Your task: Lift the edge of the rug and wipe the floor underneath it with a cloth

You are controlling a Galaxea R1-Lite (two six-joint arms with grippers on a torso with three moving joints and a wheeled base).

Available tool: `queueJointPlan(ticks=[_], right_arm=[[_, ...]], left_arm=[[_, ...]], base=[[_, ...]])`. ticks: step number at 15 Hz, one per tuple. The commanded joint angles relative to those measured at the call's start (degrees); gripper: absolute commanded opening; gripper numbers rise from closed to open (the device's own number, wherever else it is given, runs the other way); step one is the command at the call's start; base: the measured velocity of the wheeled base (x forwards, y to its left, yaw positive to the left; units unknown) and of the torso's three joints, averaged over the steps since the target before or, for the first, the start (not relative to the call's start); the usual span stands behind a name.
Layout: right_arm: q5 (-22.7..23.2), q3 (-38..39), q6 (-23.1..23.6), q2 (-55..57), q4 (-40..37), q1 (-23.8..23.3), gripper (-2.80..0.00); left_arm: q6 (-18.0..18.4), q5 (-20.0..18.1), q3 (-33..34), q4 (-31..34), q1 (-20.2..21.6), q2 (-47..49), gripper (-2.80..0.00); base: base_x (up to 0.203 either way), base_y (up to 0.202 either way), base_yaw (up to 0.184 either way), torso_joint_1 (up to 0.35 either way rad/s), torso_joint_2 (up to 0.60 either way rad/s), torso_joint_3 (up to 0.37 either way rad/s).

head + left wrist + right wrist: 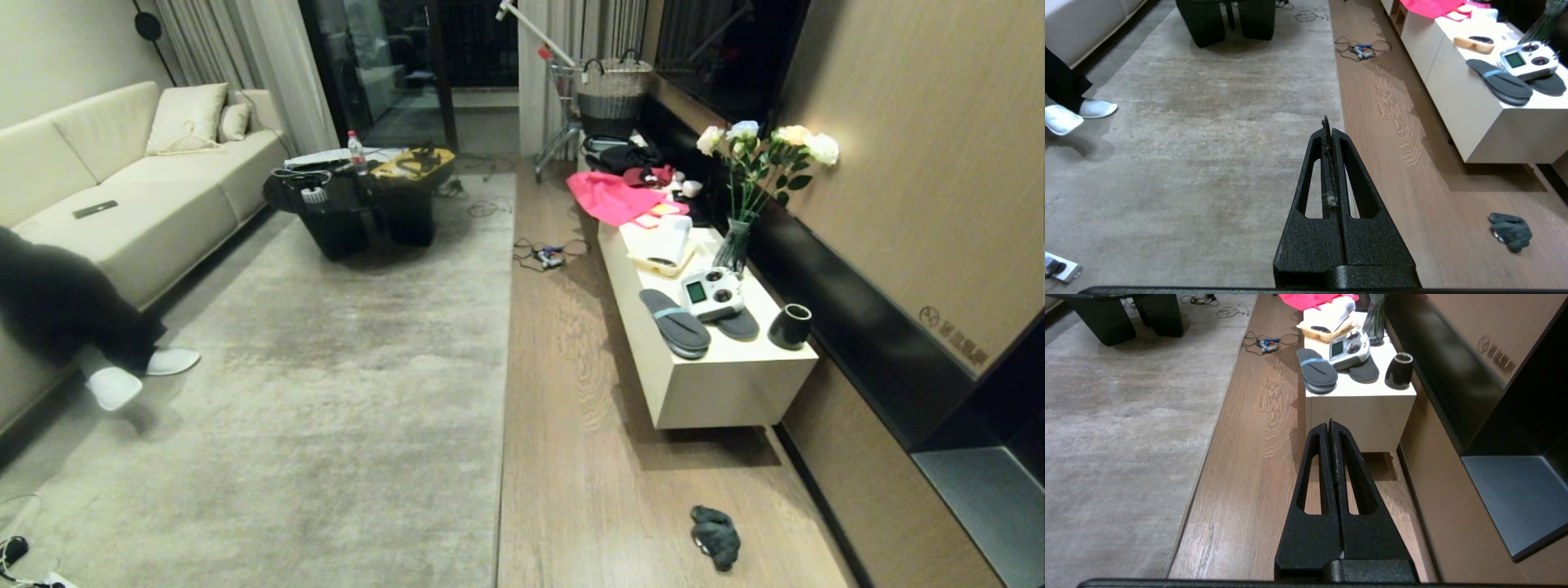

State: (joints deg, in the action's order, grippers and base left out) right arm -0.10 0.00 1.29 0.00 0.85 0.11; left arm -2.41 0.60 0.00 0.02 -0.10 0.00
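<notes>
Both tools hung empty, the left tool (1329,122) and the right tool (1330,424) pressed fully together. The cloth (715,535) lay crumpled on the floor (571,457) at lower right of the head view, well apart from the flat rug edge (503,425).

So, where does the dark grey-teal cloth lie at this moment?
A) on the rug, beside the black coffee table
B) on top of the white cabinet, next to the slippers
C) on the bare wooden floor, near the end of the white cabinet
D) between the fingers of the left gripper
C: the cloth lies crumpled on the wooden floor, apart from the rug edge and past the end of the white cabinet; both grippers are shut and empty.
</notes>
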Motion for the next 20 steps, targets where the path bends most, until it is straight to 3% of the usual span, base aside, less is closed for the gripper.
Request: queueJointPlan(ticks=[1,11,20], right_arm=[[0.01,0.00,0.03,0.00,-0.05,0.00,-2.80],[-0.03,0.00,-0.06,0.06,0.03,0.05,-2.80],[0.01,0.00,0.02,0.09,0.03,0.00,-2.80]], left_arm=[[-0.05,0.02,0.00,-0.02,0.01,0.09,-2.80],[-0.05,0.02,0.00,-0.02,-0.01,0.09,-2.80],[-0.05,0.02,0.00,-0.02,0.01,0.08,-2.80]], base=[[0.000,0.000,0.000,0.179,-0.52,-0.359],[0.000,0.000,0.000,0.213,-0.58,-0.365],[0.000,0.000,0.000,0.156,-0.36,-0.212]])
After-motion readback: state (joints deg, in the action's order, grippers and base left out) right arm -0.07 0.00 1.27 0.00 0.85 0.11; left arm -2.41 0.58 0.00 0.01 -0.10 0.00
